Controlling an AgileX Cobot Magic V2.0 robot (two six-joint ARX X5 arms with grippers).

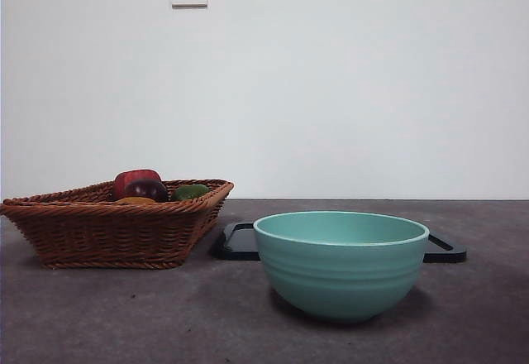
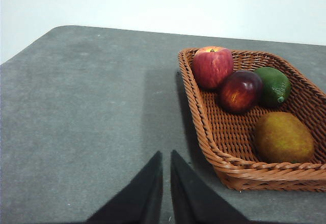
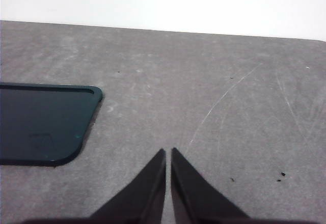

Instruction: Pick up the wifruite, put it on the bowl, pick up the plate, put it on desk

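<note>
While both arms wait outside the front view, nothing on the desk (image 1: pixel 99 314) is being handled. Left gripper (image 2: pixel 166 155): jaws pressed together, empty, hovering over bare desk just beside the basket (image 2: pixel 204 132). Right gripper (image 3: pixel 168 152): clenched likewise, empty, near the tray (image 3: pixel 41 127) corner at its 10 o'clock. The fruit to fetch, orange-brown and oval (image 2: pixel 284 137), lies in the basket corner nearest the left gripper, at its 2 o'clock, apart from the apple (image 2: pixel 212 67), the dark red fruit (image 2: pixel 240 90) and the lime (image 2: pixel 274 85). That spacing probably leaves room for the jaws. The bowl (image 1: pixel 340 265) stands upright in front of the tray, mouth open to receive.
</note>
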